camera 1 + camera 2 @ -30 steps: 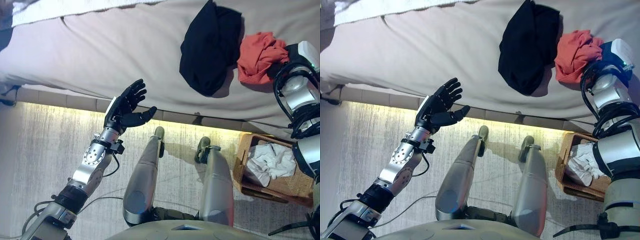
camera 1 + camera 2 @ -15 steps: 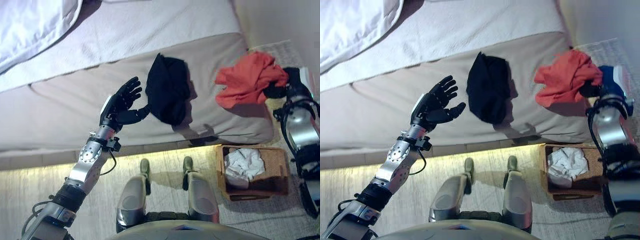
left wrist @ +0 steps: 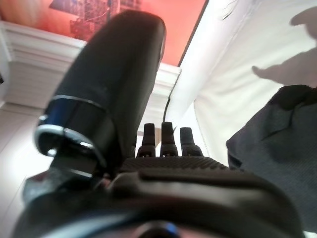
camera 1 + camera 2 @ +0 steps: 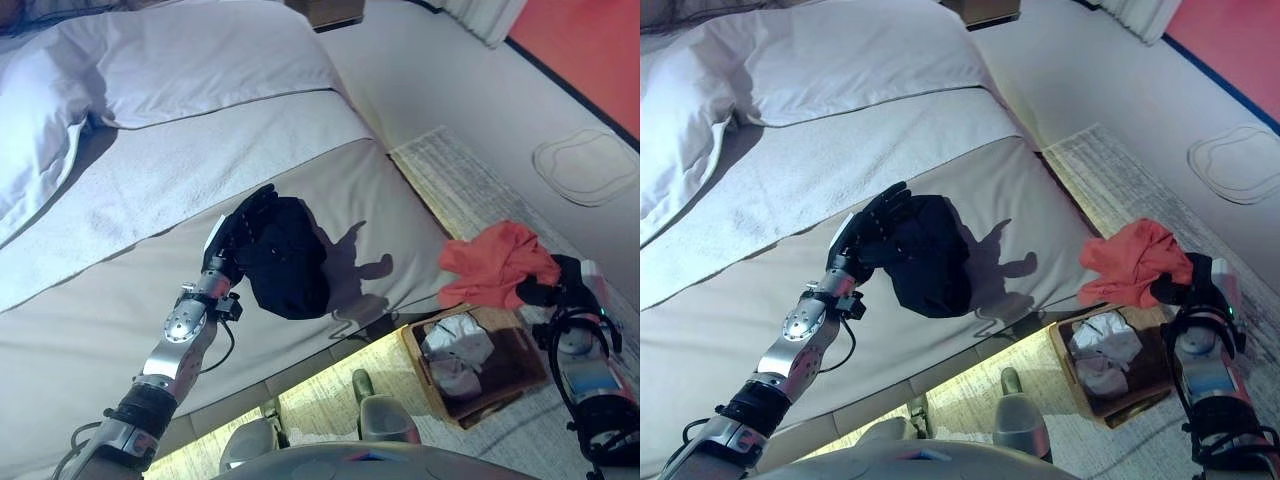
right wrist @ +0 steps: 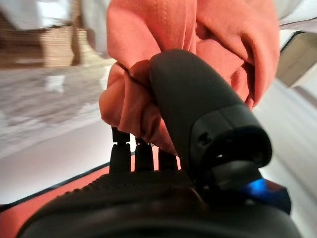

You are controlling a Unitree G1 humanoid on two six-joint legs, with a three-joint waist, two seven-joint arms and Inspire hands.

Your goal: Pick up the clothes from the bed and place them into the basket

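Observation:
An orange garment (image 4: 495,265) hangs from my right hand, just above and beyond the wicker basket (image 4: 413,358) on the floor. My right hand (image 4: 548,292) is shut on the garment; in the right wrist view my thumb (image 5: 198,99) presses into the orange cloth (image 5: 148,64). White clothes (image 4: 455,360) lie in the basket. A black garment (image 4: 290,262) lies on the bed near its edge. My left hand (image 4: 235,235) is open with straight fingers (image 3: 163,139), raised at the black garment's (image 3: 277,148) left side.
The beige bed (image 4: 120,330) has a white sheet and a pillow (image 4: 60,110) at the far left. A pale rug (image 4: 465,185) runs beside the bed's right end, and a white oval mat (image 4: 585,165) lies on the floor beyond it.
The camera has swung a lot. My right hand has lifted the orange garment off the bed and carried it over towards the basket. The left hand stays raised and open.

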